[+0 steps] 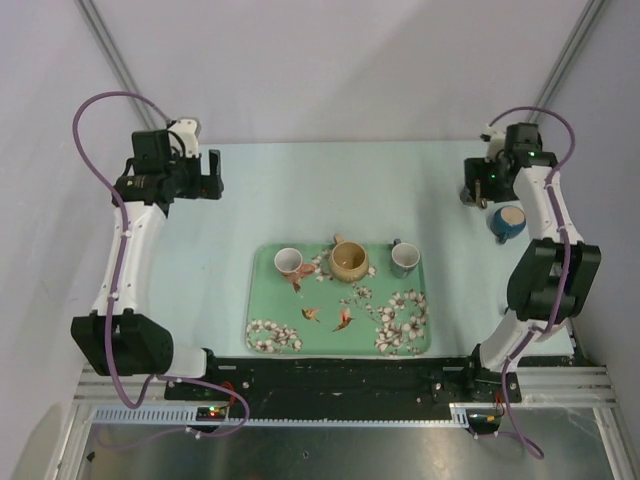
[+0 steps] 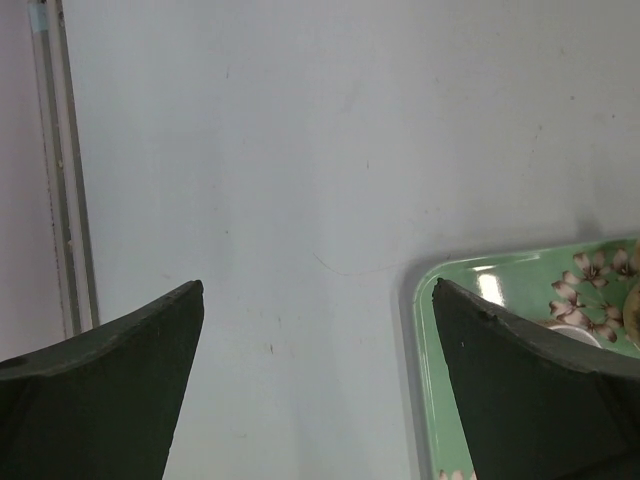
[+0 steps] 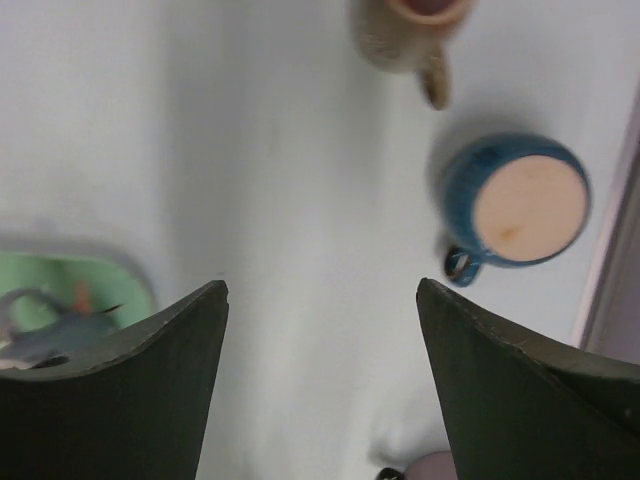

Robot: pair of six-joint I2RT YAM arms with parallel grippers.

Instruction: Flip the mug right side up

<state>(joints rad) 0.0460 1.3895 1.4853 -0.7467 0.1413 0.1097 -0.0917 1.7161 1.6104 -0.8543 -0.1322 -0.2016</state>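
Observation:
A blue mug (image 1: 508, 222) stands on the table at the far right, apparently mouth down, with its flat cream base facing up. In the right wrist view it (image 3: 520, 205) lies up and to the right of my fingers, its handle pointing toward them. My right gripper (image 1: 478, 195) (image 3: 320, 285) is open and empty, above bare table just left of the mug. My left gripper (image 1: 212, 175) (image 2: 315, 285) is open and empty at the far left, above bare table.
A green floral tray (image 1: 255, 290) sits in the middle with a white cup (image 1: 288, 261), a tan mug (image 1: 349, 261) and a grey cup (image 1: 404, 258). Its corner shows in both wrist views (image 2: 425, 300) (image 3: 100, 275). Another tan mug (image 3: 400, 35) and a purplish object (image 3: 440, 468) sit near the blue mug.

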